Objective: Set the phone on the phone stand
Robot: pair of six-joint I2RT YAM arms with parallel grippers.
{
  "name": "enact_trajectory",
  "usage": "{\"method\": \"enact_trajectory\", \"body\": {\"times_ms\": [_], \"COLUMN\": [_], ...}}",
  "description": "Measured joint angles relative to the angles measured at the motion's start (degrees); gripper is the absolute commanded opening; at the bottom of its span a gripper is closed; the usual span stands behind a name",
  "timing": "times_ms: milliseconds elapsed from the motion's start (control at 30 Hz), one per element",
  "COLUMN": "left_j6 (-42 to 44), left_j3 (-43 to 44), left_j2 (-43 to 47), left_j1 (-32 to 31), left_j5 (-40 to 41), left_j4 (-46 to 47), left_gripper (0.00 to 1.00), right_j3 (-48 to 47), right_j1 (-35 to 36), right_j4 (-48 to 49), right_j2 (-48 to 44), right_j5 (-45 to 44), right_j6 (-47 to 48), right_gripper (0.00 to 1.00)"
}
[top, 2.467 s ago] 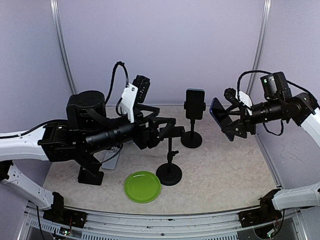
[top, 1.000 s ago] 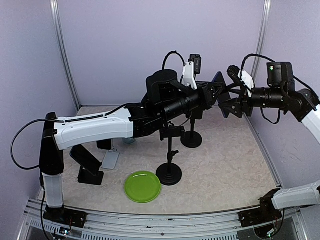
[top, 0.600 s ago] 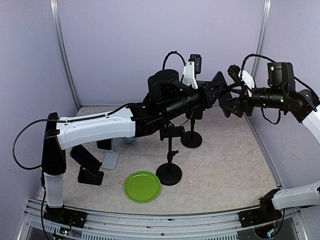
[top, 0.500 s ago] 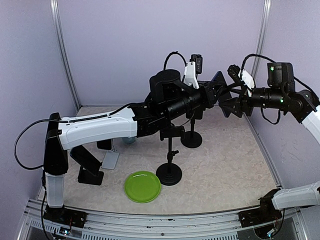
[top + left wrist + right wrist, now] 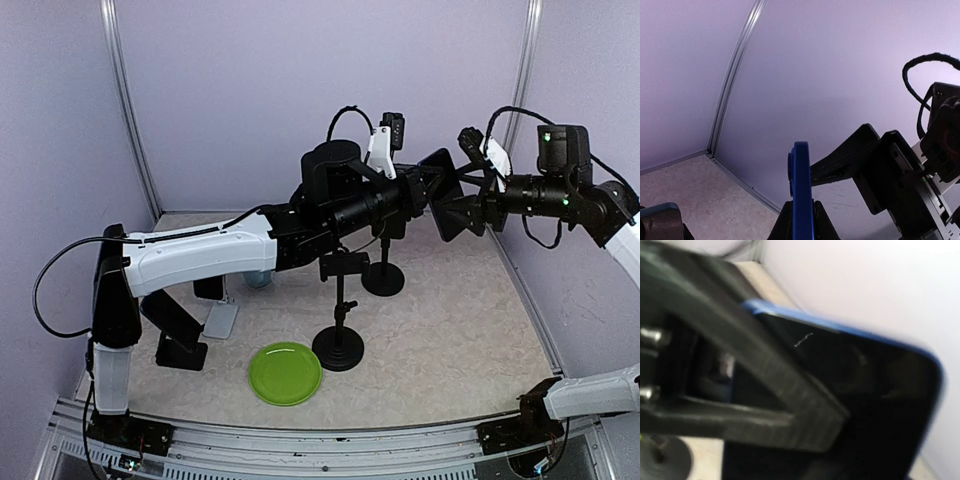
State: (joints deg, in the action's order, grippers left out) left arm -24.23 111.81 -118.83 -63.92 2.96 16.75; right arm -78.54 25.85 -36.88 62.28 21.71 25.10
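A robot lab cell: plain lilac walls (image 5: 300, 90) and metal posts (image 5: 127, 110) enclose a speckled tabletop (image 5: 450, 330), with two arms (image 5: 200, 255) bolted along its near rail (image 5: 330, 440).

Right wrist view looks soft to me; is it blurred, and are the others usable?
Right wrist view: motion-blurred, the phone smeared along its blue rim. Left wrist view: sharp, the phone edge-on and crisp. Top external view: sharp, evenly lit, no glare.

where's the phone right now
Top view: blue-edged black phone in mid-air right of centre, clamped in the left hand, right hand alongside, higher than the far black stand.
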Motion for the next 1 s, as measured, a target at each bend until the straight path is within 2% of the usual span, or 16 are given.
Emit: {"method": "enact_trajectory", "body": {"times_ms": [200,467,600,733,1000], "left_j6": [5.7,9.7,10.9,12.0,15.7], "left_j3": [-2.1,-9.5,-14.3,-20.3,-28.8], "left_j2": [2.5,13.7,20.1,28.0,43.6], "left_j1": [0.0,-0.5,-1.4,-3.2,-6.5], "left_j5": [-6.9,-15.1,-16.9,-17.2,-14.9], "left_j4": [-2.3,-6.1,-7.6,-9.8,-17.3], "left_gripper": [0.00,0.00,0.00,0.00,0.00], "right_j3": [0.2,-2.5,-9.1,-13.8,-3.6], "right_j1": [-2.0,-4.7,-5.3,-5.4,-3.9], "right_j4": [-3.4,-6.3,-8.0,-5.5,0.5], "right_j2": [-3.2,-5.6,-3.0,0.5,7.2], "right_j5": [10.0,20.9,25.6,29.7,34.9], "right_j6": [-0.4,-0.1,-1.3,-3.0,-6.2], "right_gripper": [0.96,0.96,0.91,0.87,0.76]}}
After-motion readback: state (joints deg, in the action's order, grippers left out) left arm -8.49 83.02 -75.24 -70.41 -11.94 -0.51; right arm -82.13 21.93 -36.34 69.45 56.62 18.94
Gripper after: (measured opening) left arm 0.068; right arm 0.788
